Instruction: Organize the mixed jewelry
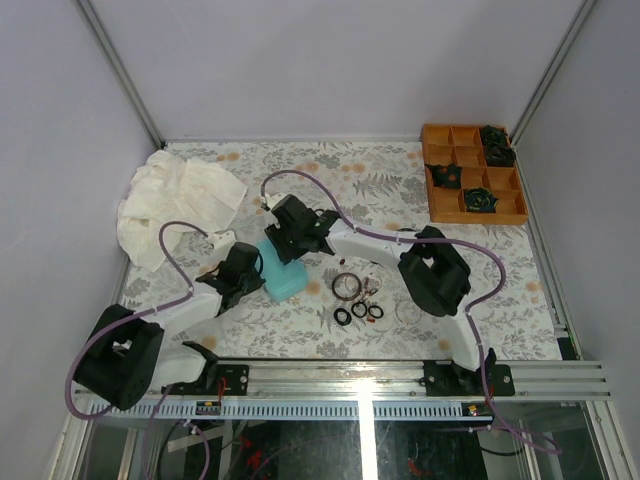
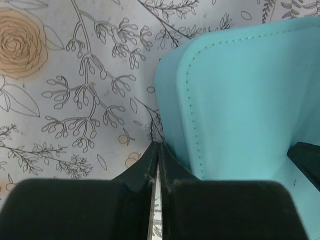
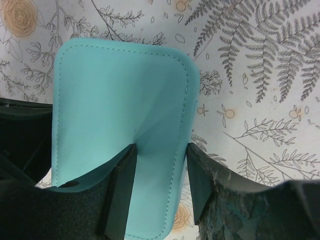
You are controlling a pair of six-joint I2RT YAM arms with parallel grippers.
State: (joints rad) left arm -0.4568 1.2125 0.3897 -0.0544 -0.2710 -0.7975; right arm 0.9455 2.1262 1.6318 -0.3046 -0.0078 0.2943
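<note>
The mixed jewelry (image 1: 357, 300) lies loose on the flowered table right of the teal case (image 1: 287, 275): a thin dark bangle (image 1: 346, 286) and a few small black rings (image 1: 343, 316). My right gripper (image 1: 291, 243) reaches over the case from behind. In the right wrist view its fingers (image 3: 127, 165) straddle a strip of the case's lid (image 3: 120, 95) along its right edge; one fingertip dents the teal surface, the other touches the edge, so the right gripper (image 3: 161, 147) is part open around it. My left gripper (image 2: 158, 146) is shut on nothing, tips against the case's left side (image 2: 240, 100).
An orange compartment tray (image 1: 438, 208) with dark clumps stands at the back right corner. A crumpled white cloth (image 1: 175, 205) lies at the back left. The right arm's body (image 1: 435, 270) hangs just right of the jewelry. Grey walls enclose the table.
</note>
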